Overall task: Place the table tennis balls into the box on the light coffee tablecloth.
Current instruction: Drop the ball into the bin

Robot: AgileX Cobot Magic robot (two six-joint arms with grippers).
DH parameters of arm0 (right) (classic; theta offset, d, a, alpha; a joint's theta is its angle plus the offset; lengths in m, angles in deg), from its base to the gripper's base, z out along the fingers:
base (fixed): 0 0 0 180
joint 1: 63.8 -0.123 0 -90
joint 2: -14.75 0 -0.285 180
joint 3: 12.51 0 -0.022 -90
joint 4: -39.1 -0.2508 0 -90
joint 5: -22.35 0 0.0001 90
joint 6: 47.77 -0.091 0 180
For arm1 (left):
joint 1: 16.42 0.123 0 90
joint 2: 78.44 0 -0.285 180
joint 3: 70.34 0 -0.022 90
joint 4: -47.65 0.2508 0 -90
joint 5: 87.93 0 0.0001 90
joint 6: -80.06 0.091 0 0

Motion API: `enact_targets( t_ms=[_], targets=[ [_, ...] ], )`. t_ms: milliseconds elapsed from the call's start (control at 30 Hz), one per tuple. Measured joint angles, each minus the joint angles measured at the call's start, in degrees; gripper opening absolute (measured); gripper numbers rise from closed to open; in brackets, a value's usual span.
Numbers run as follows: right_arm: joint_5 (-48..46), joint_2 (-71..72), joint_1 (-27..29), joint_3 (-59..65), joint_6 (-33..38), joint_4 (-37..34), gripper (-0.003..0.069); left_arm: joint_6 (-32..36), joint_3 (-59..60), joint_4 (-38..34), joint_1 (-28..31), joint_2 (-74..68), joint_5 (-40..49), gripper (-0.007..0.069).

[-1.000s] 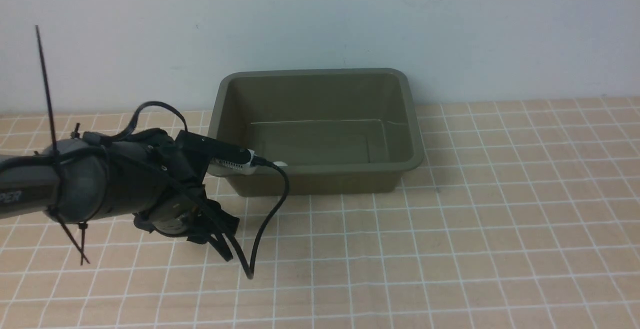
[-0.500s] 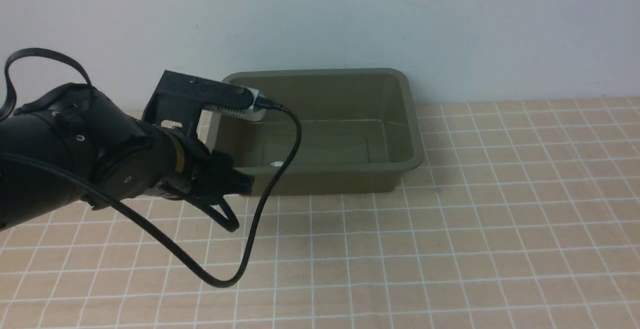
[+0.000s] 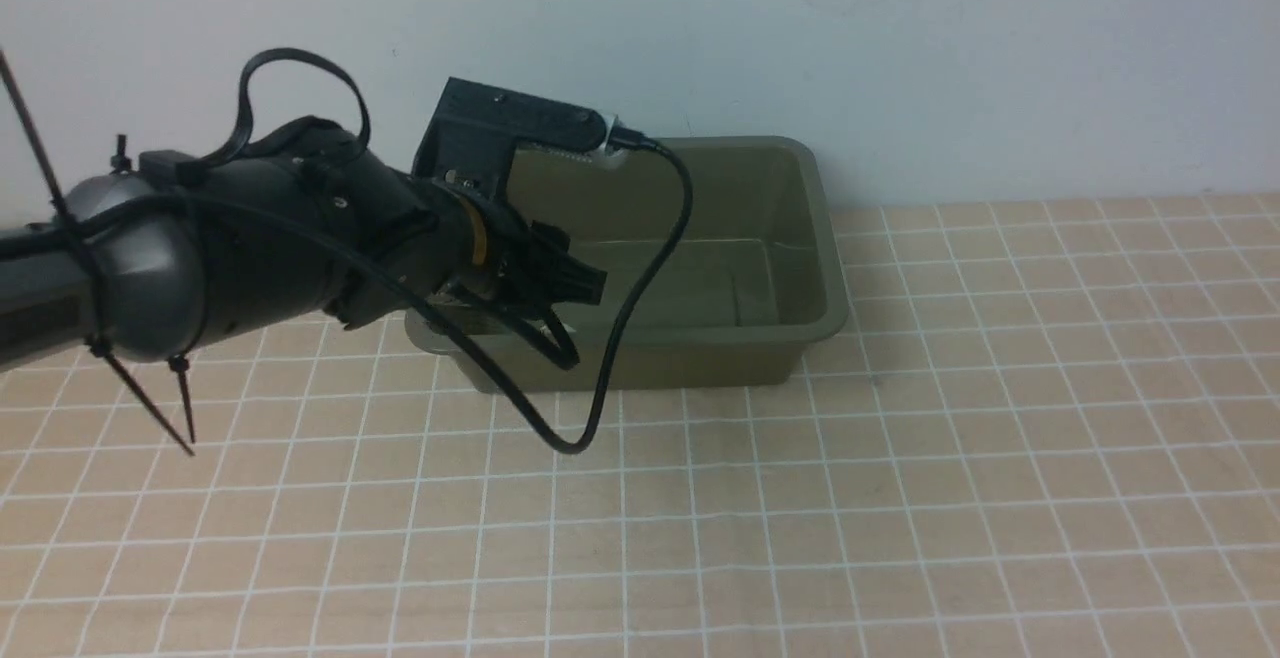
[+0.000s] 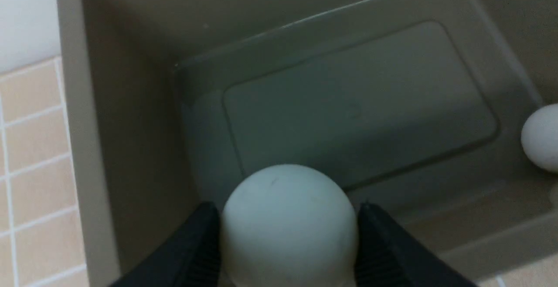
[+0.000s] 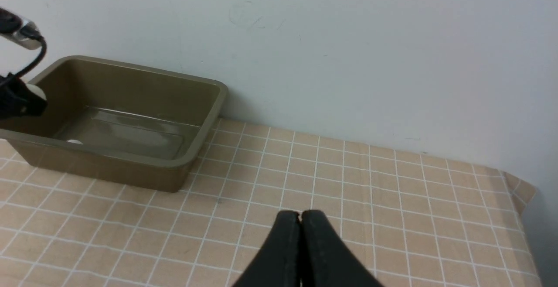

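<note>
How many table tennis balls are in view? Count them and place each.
2. The held ball sits between the jaws of the left gripper over the box; the loose ball lies inside it. Others may be hidden.

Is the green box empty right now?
Not empty: one ball lies on the box floor; the left fingers hold a second ball above it.

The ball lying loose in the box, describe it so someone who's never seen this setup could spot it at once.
Find the olive-green box by the wall on the checked tablecloth. On its floor, at the near side, lies one white ball. Unlike the other ball, clamped in the left gripper over the box, it lies free.
</note>
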Motion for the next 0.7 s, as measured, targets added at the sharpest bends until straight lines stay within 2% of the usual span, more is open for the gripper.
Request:
enact_targets(
  t_ms=[200,700],
  targets=[
    [0.00,0.00,0.00,0.00,0.00,-0.93,-0.0018,0.05,-5.41,3.12,0.00,-5.30,-0.06,0.0320],
    [0.00,0.00,0.00,0.00,0.00,-0.93,-0.0018,0.05,-6.78,3.19,0.00,-9.27,-2.47,0.0320]
  ],
)
